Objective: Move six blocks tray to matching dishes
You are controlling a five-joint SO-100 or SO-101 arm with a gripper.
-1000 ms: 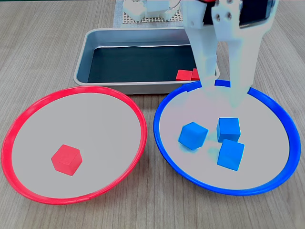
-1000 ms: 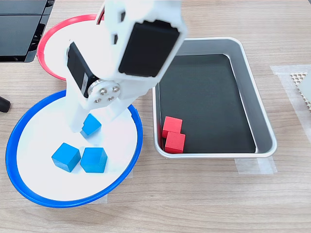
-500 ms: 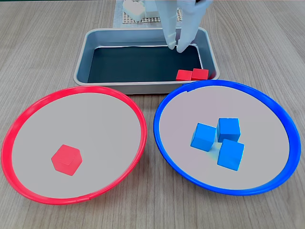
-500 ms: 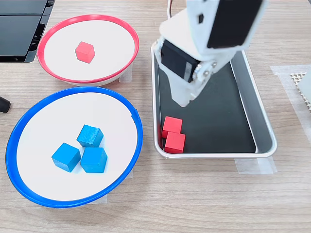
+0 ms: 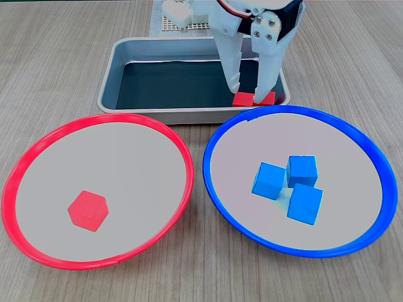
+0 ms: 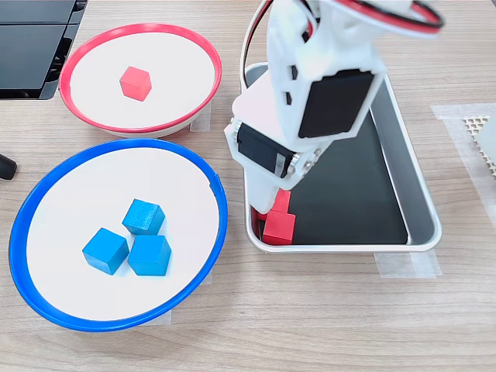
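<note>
The grey tray (image 5: 119, 63) holds two red blocks side by side at its near right corner. My gripper (image 5: 248, 93) is down inside the tray, open, its fingers straddling the left red block (image 5: 242, 99). The other red block (image 5: 269, 97) lies just outside the right finger. From the other side, the arm (image 6: 310, 116) hides part of one block while the nearer red block (image 6: 279, 227) is plain. The blue-rimmed dish (image 5: 340, 163) holds three blue blocks (image 5: 301, 170) in a cluster. One red block (image 5: 87, 211) lies in the red-rimmed dish (image 5: 126, 163).
A white perforated mat (image 5: 189, 25) lies behind the tray at the arm's base. A black flat object (image 6: 31, 39) sits beside the red dish. Both dishes stand close to the tray, with bare wooden table (image 5: 201, 277) around them.
My gripper left the blue dish, where the third blue block now lies, crossed over the tray and came down around a red block in its corner.
</note>
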